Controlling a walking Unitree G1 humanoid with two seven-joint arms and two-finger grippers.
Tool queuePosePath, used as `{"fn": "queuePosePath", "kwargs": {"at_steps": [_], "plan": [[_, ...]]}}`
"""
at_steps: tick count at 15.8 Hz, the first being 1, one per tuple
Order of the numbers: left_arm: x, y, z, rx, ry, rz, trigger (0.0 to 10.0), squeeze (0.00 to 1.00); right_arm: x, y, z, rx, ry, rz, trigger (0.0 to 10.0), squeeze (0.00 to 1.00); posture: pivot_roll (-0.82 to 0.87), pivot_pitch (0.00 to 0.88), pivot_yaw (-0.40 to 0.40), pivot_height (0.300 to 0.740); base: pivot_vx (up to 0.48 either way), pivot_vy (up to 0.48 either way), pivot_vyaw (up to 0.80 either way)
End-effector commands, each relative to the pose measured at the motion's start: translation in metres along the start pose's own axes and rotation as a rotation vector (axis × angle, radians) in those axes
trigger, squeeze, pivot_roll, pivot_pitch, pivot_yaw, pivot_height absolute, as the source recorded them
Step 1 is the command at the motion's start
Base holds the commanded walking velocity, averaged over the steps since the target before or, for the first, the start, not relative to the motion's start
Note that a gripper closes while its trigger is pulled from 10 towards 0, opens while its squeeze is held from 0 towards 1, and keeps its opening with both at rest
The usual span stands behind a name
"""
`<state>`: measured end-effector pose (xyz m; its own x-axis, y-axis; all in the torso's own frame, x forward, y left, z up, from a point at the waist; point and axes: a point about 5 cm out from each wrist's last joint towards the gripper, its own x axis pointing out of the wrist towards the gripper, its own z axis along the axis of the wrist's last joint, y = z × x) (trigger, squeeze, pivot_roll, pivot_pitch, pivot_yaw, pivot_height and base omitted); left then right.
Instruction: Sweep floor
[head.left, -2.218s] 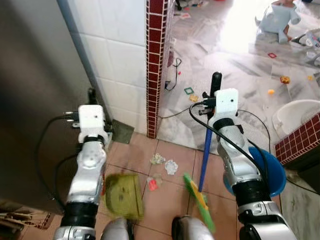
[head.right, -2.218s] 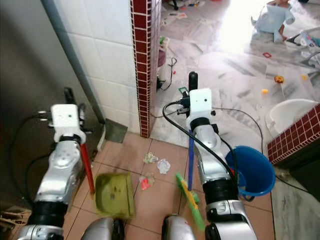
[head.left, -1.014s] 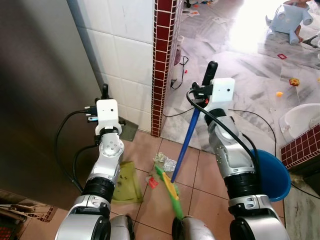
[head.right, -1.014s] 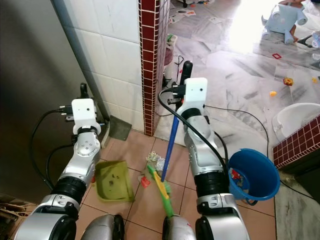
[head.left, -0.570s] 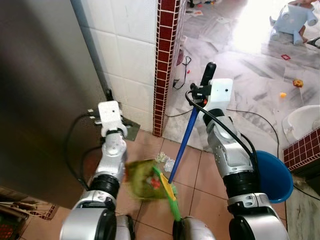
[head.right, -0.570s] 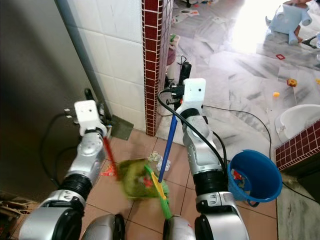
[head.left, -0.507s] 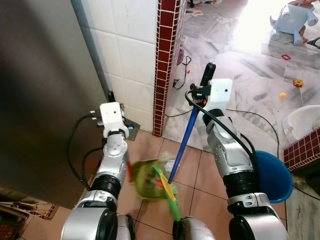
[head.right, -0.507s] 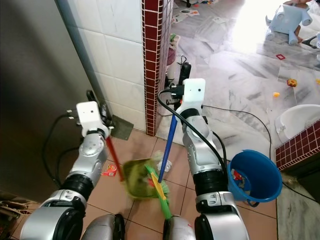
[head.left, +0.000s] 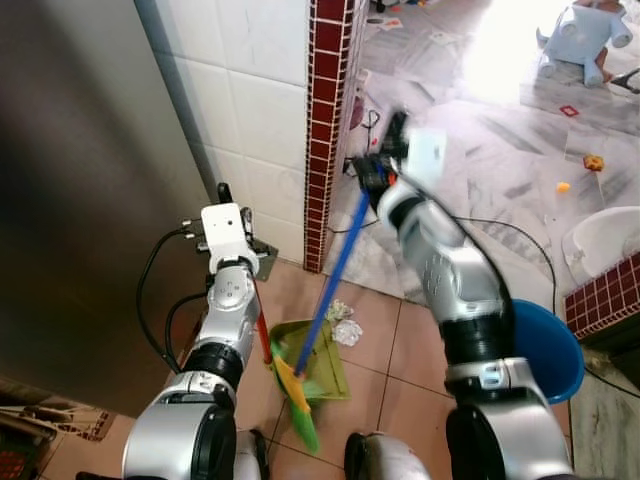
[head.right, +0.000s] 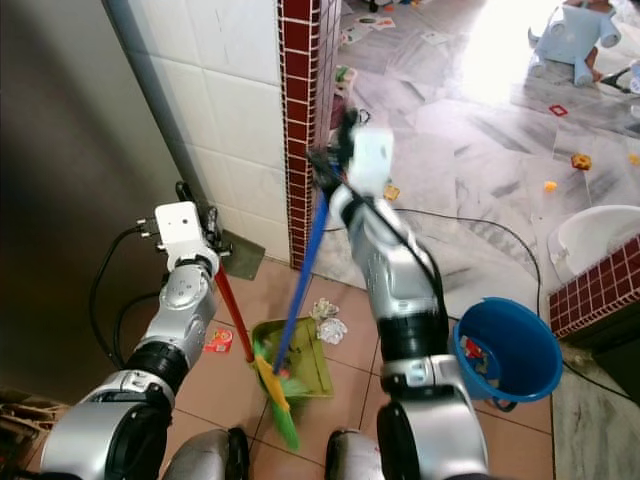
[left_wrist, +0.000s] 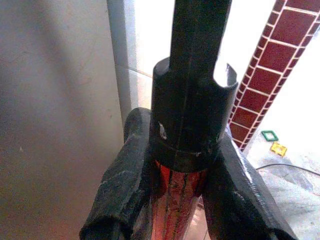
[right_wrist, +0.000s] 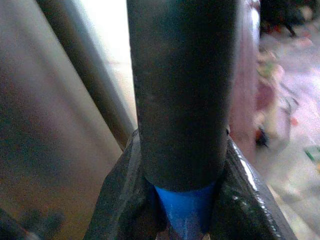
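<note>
Beside the steel panel, left to right:
Writing: no brand, label or lettering can be read on any item.
Panel (head.left: 80, 200): grey metal, just left of the left arm; a white tiled wall (head.left: 255, 90) and a red-brick pillar (head.left: 325, 120) stand past it.
Left gripper (left_wrist: 180, 200): fingers (left_wrist: 125, 185) clamped tight on the dustpan's red handle (head.right: 232, 315), just under its black cap.
Dustpan (head.right: 305, 360): green, flat on the terracotta floor (head.right: 350, 400) below and right of the left gripper; its handle rises steeply, tilted up and left toward the fingers, and the open mouth faces right.
Litter (head.right: 326, 322): crumpled wrappers lie just past the dustpan's far right corner; a small red scrap (head.right: 218, 341) lies left of the red handle.
Broom (head.right: 298, 290): the blue shaft runs on a long diagonal, from the grip at upper right down and left to the head; the green-yellow head (head.right: 275, 400) sits at the dustpan's near left edge, bristles pointing toward the robot's feet.
Right gripper (right_wrist: 182, 200): blurred in the eye views; fingers (right_wrist: 240, 195) closed around the broom's top, where black grip meets blue shaft.
Bucket (head.right: 510, 350): blue, at the right elbow, well right of the dustpan.
</note>
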<state>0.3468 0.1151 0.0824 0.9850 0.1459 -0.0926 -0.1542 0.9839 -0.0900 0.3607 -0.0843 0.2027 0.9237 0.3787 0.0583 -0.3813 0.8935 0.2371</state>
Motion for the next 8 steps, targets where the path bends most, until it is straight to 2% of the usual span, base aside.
{"fn": "queuePosePath", "kwargs": {"at_steps": [1,2,3,6,8], "plan": [[-0.007,-0.007,-0.018,-0.035,0.099,-0.022,10.0,0.00,0.003,0.016,0.034,0.041,-0.131,0.090,10.0,0.00,-0.08,0.113,-0.015,0.740,0.000,0.000,0.00],[-0.007,-0.007,-0.018,-0.035,0.100,-0.023,10.0,0.00,0.002,0.017,0.049,-0.018,-0.201,0.096,10.0,0.00,-0.08,0.113,-0.015,0.740,0.000,0.000,0.00],[-0.007,-0.007,-0.019,-0.035,0.100,-0.023,10.0,0.00,0.002,0.017,0.052,-0.050,-0.218,0.096,10.0,0.00,-0.08,0.113,-0.015,0.740,0.000,0.000,0.00],[-0.006,-0.008,-0.018,-0.059,0.095,-0.037,10.0,0.00,-0.003,0.008,0.077,-0.244,-0.341,0.032,10.0,0.00,-0.08,0.106,-0.013,0.740,0.000,0.000,0.00],[-0.006,-0.013,-0.010,-0.066,0.047,-0.110,10.0,0.00,-0.008,-0.009,0.079,-0.343,-0.369,-0.058,10.0,0.00,-0.09,0.106,-0.012,0.740,0.000,0.000,0.00]]}}
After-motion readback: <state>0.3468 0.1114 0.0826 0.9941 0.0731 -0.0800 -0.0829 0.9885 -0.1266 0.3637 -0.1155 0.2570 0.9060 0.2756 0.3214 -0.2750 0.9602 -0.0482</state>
